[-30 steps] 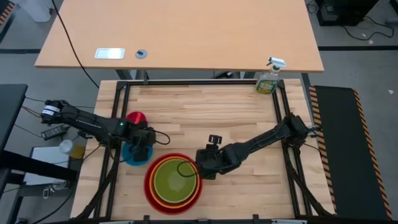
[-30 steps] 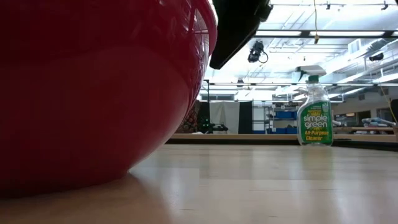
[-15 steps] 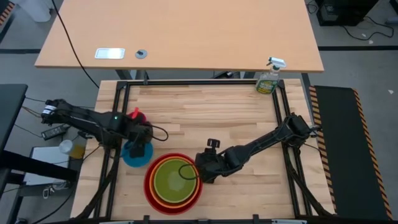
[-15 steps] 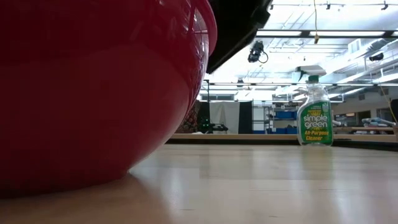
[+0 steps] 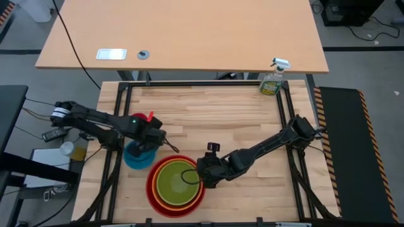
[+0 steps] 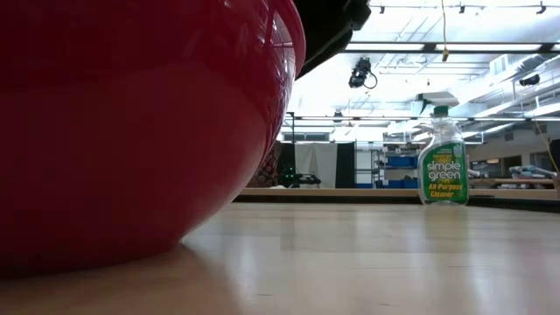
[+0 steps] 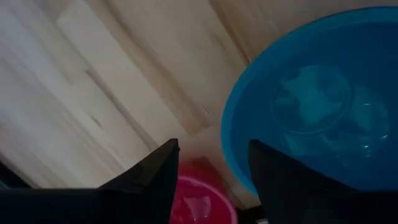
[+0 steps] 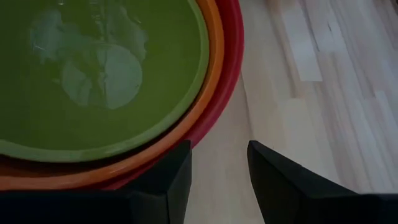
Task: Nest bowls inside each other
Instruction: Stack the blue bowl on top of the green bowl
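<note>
A red bowl (image 5: 153, 192) holds an orange bowl (image 5: 162, 197) and a green bowl (image 5: 175, 184) near the table's front edge. To its left a blue bowl (image 5: 131, 157) rests on the wood, and a pink bowl (image 5: 148, 116) lies just beyond, mostly hidden under my left arm. My left gripper (image 7: 212, 149) points down above the two, open; the pink bowl (image 7: 202, 200) shows through the gap and the blue bowl (image 7: 323, 106) lies beside one finger. My right gripper (image 8: 219, 152) is open over bare wood at the red bowl's right rim (image 8: 233, 81).
A green spray bottle (image 5: 273, 81) stands at the table's far right corner, also in the low view (image 6: 442, 157). The middle and right of the wooden tabletop (image 5: 240, 120) are bare. A black frame rail (image 5: 120, 113) runs along the table's left side.
My left gripper has risen a little, rolled about its own axis and shifted toward the table's far side, so that its arm now covers most of the pink bowl. The bowls have stayed where they were.
</note>
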Controlling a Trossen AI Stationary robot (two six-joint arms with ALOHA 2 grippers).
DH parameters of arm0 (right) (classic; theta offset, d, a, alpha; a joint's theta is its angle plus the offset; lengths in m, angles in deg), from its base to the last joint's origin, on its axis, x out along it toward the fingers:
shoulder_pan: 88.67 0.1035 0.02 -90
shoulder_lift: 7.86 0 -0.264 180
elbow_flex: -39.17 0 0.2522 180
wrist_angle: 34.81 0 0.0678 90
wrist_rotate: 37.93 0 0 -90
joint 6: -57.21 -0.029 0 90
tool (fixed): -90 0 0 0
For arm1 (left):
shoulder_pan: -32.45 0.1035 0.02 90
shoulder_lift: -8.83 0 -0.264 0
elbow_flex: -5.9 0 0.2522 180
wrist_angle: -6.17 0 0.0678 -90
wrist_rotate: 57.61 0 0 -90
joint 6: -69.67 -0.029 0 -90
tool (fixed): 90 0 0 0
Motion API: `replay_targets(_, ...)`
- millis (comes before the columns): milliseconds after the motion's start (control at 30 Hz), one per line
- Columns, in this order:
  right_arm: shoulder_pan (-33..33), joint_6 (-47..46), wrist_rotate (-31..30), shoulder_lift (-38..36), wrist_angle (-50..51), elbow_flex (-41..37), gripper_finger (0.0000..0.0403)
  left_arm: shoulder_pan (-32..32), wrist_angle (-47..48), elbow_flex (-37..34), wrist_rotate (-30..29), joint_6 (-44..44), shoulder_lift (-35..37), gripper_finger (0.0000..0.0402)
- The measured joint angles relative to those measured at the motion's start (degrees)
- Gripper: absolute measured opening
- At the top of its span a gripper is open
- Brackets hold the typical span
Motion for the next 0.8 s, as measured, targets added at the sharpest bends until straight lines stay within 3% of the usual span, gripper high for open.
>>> replay_targets(267,0.89,0.67,-0.15,0.0,-2.06,0.0,0.0164,-0.02,1.43,-0.04,-3.49,-0.73,-7.12,0.0185)
replay_targets(800,0.7,1.54,-0.17,0.0,-4.14,0.0,0.0164,-0.3,-2.34,-8.26,-3.96,2.39,-7.7,0.0176)
